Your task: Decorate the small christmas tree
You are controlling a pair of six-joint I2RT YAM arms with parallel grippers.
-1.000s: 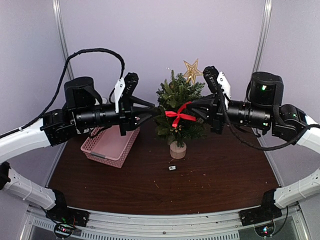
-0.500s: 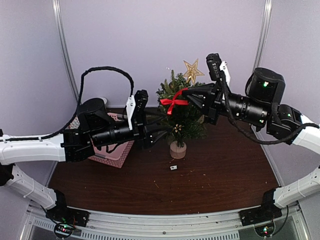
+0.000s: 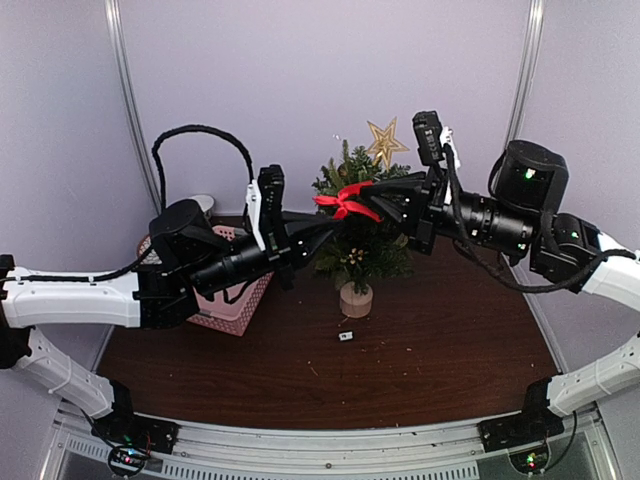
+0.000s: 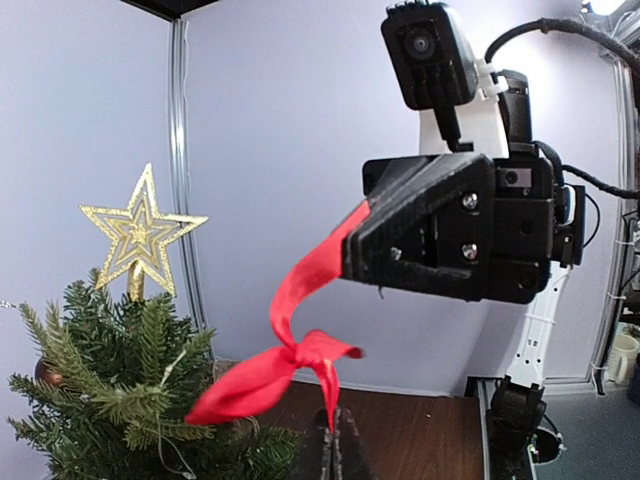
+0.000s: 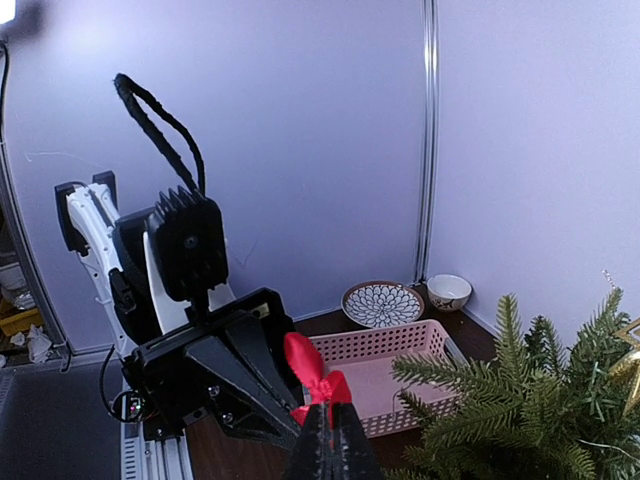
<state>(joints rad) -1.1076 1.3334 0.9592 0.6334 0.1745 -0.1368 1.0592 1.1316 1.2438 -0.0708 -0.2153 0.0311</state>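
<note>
Though the left gripper and the right gripper meet in front of it and hide some upper branches, the small christmas tree stands on its stump at the far middle of the table, gold star on top. Each gripper is pinched tight on one tail of the red ribbon bow; the pink basket is mostly covered by the left arm.

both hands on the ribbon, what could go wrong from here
1. Both the left hand and the right hand are shut on the red bow; pulling apart could undo its knot.
2. The small christmas tree stands on a narrow stump; a push could tip it.
3. The gold star sits near the right hand and might get knocked.
</note>
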